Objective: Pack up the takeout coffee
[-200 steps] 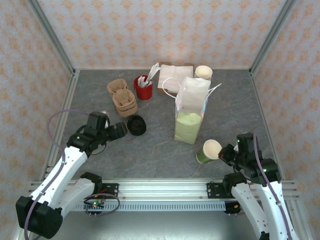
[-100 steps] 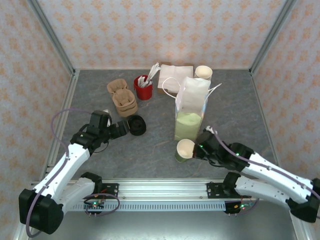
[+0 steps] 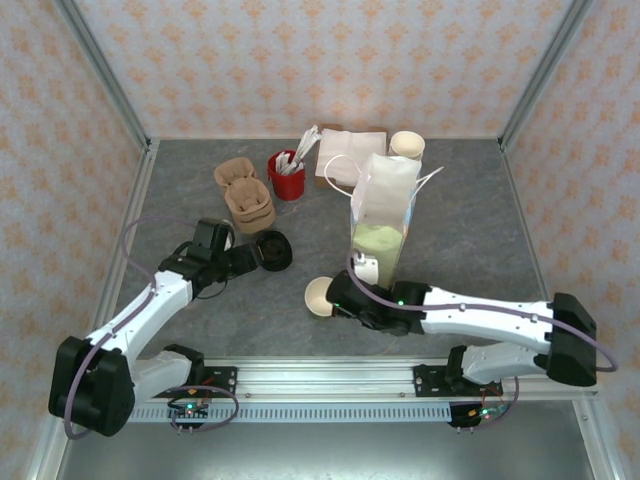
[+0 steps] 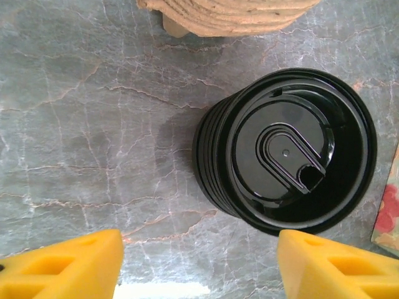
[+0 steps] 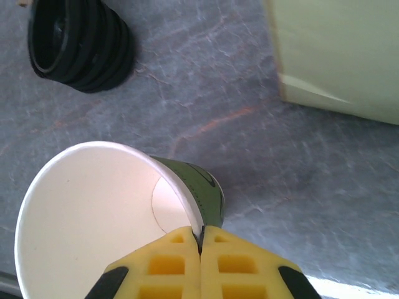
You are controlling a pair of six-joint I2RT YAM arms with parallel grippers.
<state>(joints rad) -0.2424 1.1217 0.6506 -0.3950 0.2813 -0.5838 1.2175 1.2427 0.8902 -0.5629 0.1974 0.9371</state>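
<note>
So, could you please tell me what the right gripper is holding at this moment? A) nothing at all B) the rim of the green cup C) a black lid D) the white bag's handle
B: the right gripper is shut on the rim of the lidless green cup.

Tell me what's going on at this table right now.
The right jaws are shut on the rim of a lidless olive-green cup, which looks tilted, at the near middle of the table in front of the standing white paper bag. The left jaws stand open just short of a stack of black lids, touching nothing. The cup has no lid on yet and is not in the bag.
</note>
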